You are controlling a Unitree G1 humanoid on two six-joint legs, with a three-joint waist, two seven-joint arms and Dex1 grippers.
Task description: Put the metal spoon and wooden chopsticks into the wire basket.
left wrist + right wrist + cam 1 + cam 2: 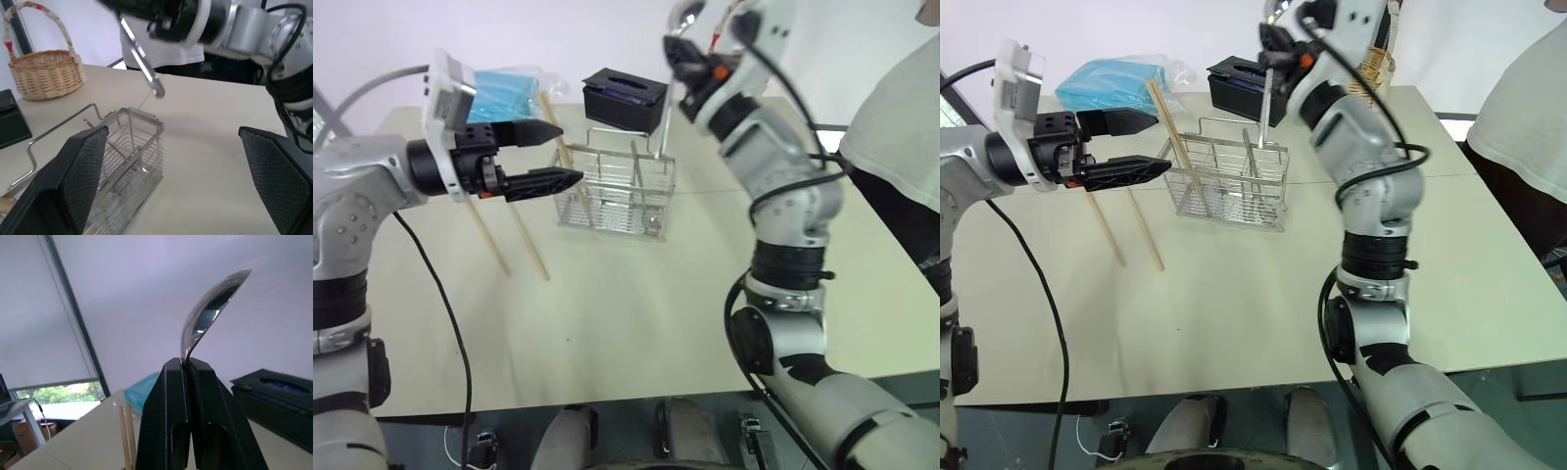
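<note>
My right gripper (682,49) is raised high and shut on the metal spoon (1266,98). The spoon's bowl (210,313) points up, and its thin handle hangs down over the back right corner of the wire basket (617,188). My left gripper (566,154) is open and hovers just left of the basket, with nothing between its fingers (78,181). Two wooden chopsticks lean in the basket's left end. Two more chopsticks (529,245) lie on the table to the left of the basket.
A black box (625,98) stands behind the wire basket, and a blue plastic bag (509,93) lies at the back left. A woven wicker basket (44,68) sits further back. A person in a white shirt (901,127) stands at the table's right side.
</note>
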